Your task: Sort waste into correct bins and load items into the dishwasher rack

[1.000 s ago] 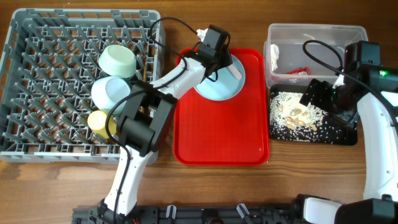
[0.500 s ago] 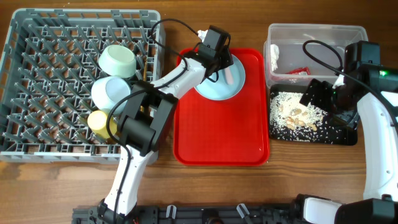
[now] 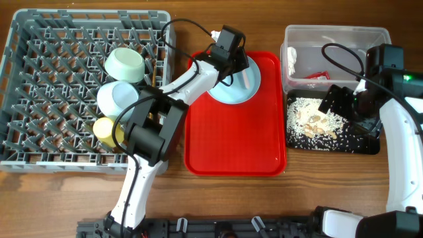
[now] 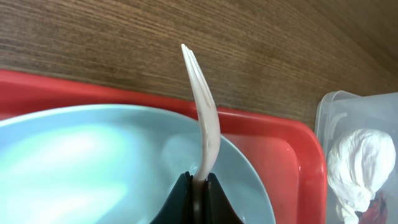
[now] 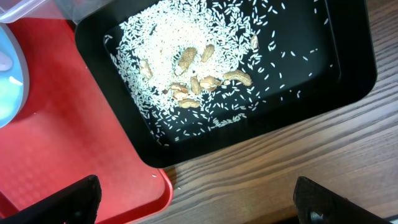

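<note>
**A:** So where was the fork, and which way was it pointing?

**B:** The left end effector had it pinched by the handle, fingers clamped tight. Its long axis ran straight out from the fingers with a slight curve. The tines pointed away, toward the red tray rim and the bare worktop beyond. It sat over the plate; couldn't tell if they touched.

**A:** Anything crowding it?

**B:** The tub with the paper was just off to the side, past the tray edge. The rack was on the other side, holding a bowl, a second bowl and the cup. The right end effector was spread wide with nothing in it, over the black tray with the rice and scraps.
</note>
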Controlling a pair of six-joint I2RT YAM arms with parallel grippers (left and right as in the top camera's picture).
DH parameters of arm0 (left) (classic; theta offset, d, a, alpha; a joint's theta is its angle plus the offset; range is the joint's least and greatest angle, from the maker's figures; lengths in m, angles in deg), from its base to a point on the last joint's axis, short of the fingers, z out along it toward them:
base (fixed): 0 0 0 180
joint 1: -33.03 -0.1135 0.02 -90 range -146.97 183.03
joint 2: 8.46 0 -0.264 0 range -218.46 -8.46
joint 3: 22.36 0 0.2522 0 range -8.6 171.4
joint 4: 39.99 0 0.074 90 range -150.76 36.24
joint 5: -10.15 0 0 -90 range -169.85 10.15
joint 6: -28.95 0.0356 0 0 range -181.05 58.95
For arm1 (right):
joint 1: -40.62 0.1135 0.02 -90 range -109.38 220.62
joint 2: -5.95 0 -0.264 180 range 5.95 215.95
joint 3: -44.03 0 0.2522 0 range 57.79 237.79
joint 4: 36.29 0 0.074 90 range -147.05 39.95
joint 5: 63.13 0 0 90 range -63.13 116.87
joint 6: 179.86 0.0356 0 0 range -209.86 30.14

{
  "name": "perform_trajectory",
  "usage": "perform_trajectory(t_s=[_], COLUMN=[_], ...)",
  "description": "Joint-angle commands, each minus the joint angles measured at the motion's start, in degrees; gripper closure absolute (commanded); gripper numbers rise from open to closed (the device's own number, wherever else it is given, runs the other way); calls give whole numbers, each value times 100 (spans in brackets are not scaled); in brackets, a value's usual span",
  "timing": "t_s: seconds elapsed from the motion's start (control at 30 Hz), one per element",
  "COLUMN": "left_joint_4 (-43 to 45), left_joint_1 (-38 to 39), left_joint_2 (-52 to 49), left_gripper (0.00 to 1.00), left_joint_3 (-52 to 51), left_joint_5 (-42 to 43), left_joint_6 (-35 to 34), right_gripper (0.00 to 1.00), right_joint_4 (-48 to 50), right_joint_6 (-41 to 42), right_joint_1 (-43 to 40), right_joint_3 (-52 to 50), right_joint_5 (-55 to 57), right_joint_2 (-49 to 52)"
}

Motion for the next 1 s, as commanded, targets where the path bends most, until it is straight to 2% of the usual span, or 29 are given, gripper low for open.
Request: perform_trajectory(t_s=[0.0, 0.3, 0.5, 0.77, 0.97], left_joint_4=[-334, -1130, -2081, -3700, -4612], left_joint_1=[2, -96, -330, -979, -1687], left_joint_2=[-26, 671, 1552, 2863, 3032], left_gripper=[96, 96, 96, 96, 96], left_joint_3=[-61, -61, -61, -61, -61], left_joint_5=[-28, -232, -551, -763, -868], left_joint_6=[55, 374, 573, 1574, 2518], right_gripper=[0, 0, 0, 0, 0], right_joint_4=[-9, -11, -20, -52, -33], right_joint_6=[-114, -111, -114, -114, -111], right_joint_1=[-28, -28, -28, -28, -28], right_joint_3=[-4, -4, -4, -4, -4], right_joint_5=[-46, -46, -46, -46, -46], right_joint_2=[-66, -66, -66, -66, -66])
